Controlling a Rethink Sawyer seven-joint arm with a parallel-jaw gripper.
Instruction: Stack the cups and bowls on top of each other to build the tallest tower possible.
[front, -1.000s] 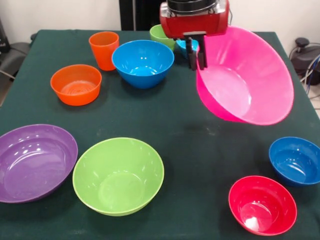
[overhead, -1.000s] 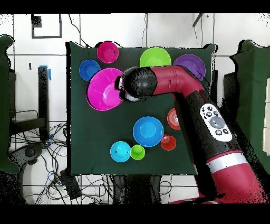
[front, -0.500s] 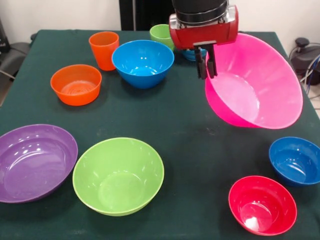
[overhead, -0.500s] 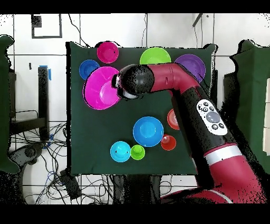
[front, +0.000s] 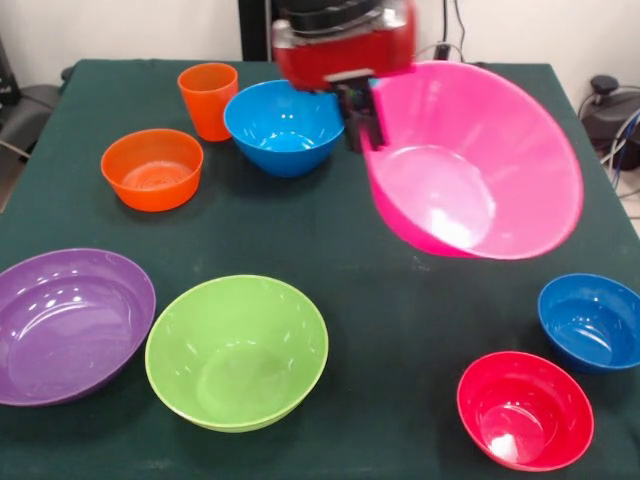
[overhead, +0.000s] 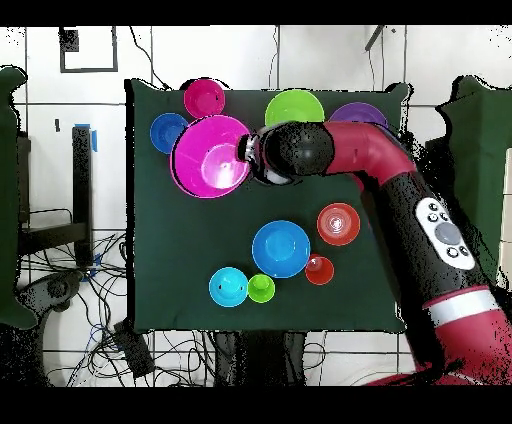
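My gripper (front: 360, 118) is shut on the near-left rim of the huge pink bowl (front: 480, 170) and holds it tilted, its opening turned toward the camera. In the overhead view the gripper (overhead: 247, 156) is at the bowl's (overhead: 205, 160) right rim. On the table are the orange cup (front: 208, 98), large blue bowl (front: 285, 125), orange bowl (front: 152, 167), purple bowl (front: 65, 325), lime green bowl (front: 237, 350), red bowl (front: 525, 408) and a small blue bowl (front: 592, 320). The light green cup (overhead: 261, 288) and second small blue bowl (overhead: 228, 286) show only overhead.
The table (front: 400, 300) has a dark green cloth. My arm (overhead: 360, 160) reaches across the table's right side in the overhead view and covers part of the purple bowl (overhead: 365, 112). The red bowl (overhead: 204, 98) and small blue bowl (overhead: 169, 132) lie close to the pink bowl.
My gripper has swung left in the front view, taking the pink bowl with it. The light green cup is now hidden behind my arm there.
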